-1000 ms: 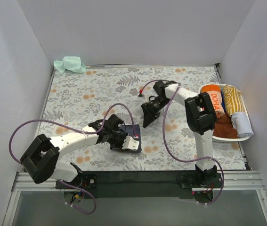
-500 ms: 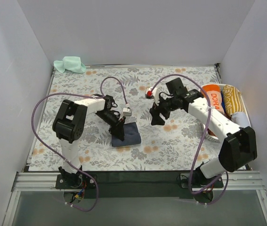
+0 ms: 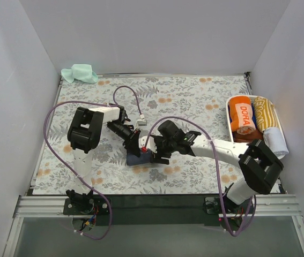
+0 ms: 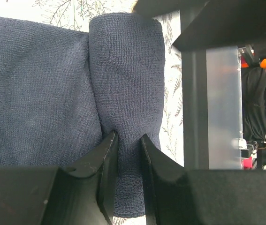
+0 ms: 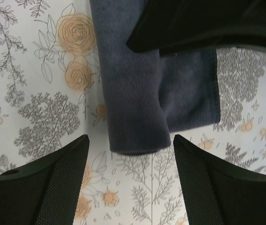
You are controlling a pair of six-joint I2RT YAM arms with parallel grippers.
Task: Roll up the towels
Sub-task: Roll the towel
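Towel in dark navy (image 4: 123,70) lies partly rolled on the floral counter (image 3: 194,96), near its middle. Left claw (image 4: 128,152) pinches the rolled part between narrow jaws. Right claw (image 5: 130,143) stands wide over the end of the roll, one finger on each side, not touching it. Mint towel (image 3: 80,73) lies at the far left corner. White basket (image 3: 228,115) with rolled towels stands well apart at the right.
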